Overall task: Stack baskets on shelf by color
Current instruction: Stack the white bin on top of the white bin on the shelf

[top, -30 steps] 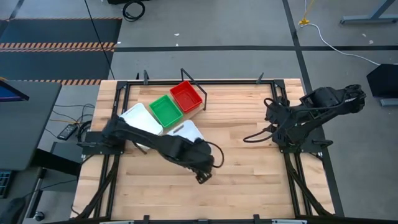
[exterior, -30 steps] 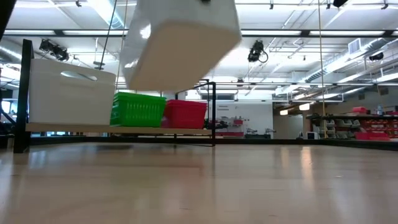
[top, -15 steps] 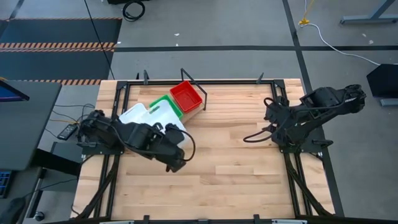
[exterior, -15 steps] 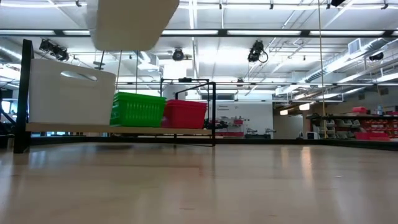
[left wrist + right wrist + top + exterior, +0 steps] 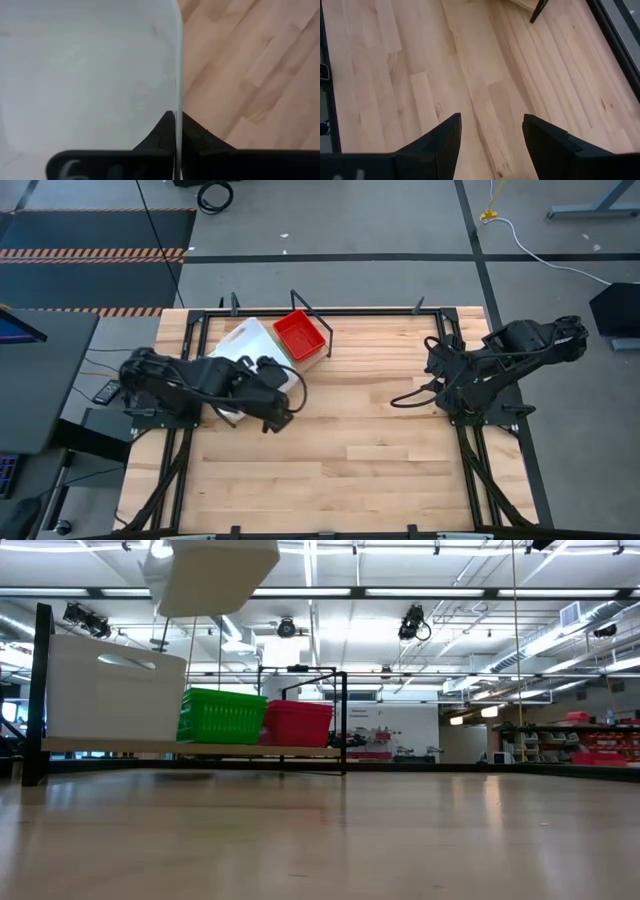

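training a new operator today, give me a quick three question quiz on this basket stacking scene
1. True or false: the left tool is shut on the rim of a white basket.
2. Which colour is the basket at the end of the shelf farthest from the white stack? A green, B red, C white
3. Fill in: the right tool is ____ over bare table.

Key: 1 true; 2 B; 3 open

The thin rim of a white basket (image 5: pixel 90 75) is pinched between the left gripper (image 5: pixel 176 131) fingers. Wooden tabletop (image 5: pixel 250 70) is seen beside it.
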